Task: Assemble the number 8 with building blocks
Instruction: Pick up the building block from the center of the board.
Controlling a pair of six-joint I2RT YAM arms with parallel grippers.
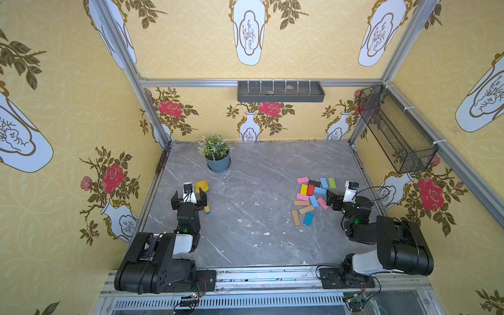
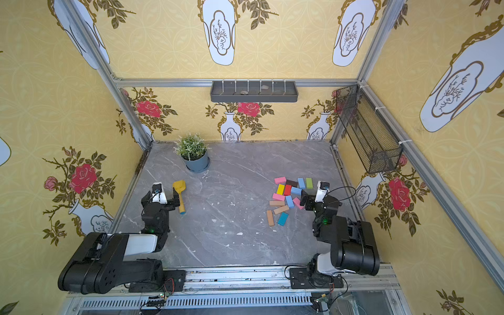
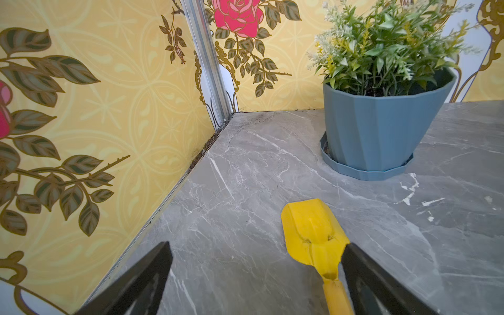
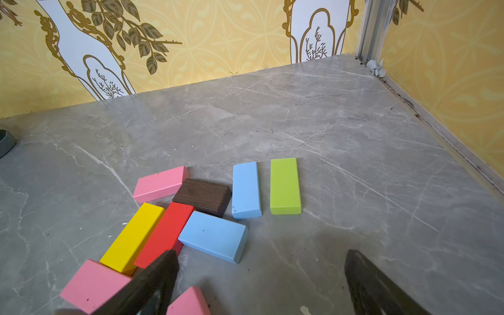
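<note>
The building blocks (image 1: 313, 201) lie flat in a loose scatter on the grey marble bench (image 1: 259, 240). They are well apart from the potted plant (image 1: 216, 155), off on the right arm's side of it and further forward. They point every which way, some touching.

A pink block (image 4: 161, 184) is the one nearest the plant. A dark brown block (image 4: 203, 196) sits just beside it. Beyond those, a light blue block (image 4: 246, 189) and a green block (image 4: 285, 185) lie parallel with a gap between them. A yellow block (image 4: 133, 237) and a red block (image 4: 165, 234) lie pressed together lengthwise. Three tan blocks (image 1: 306, 209) and a teal block (image 1: 308, 218) sit further forward of the plant than the rest.

The right claw (image 4: 261, 255) hangs at the side of the scatter away from the plant, its jaws spread wide with nothing between them. One finger (image 4: 152, 281) overlaps the red block's end in the wrist view, and I cannot tell whether it touches.

The left claw (image 3: 257, 246) hangs in front of the plant, nearer the left wall. It is just as wide open and empty. A yellow toy shovel (image 3: 313, 234) lies on the bench just inside one of its fingers.
</note>
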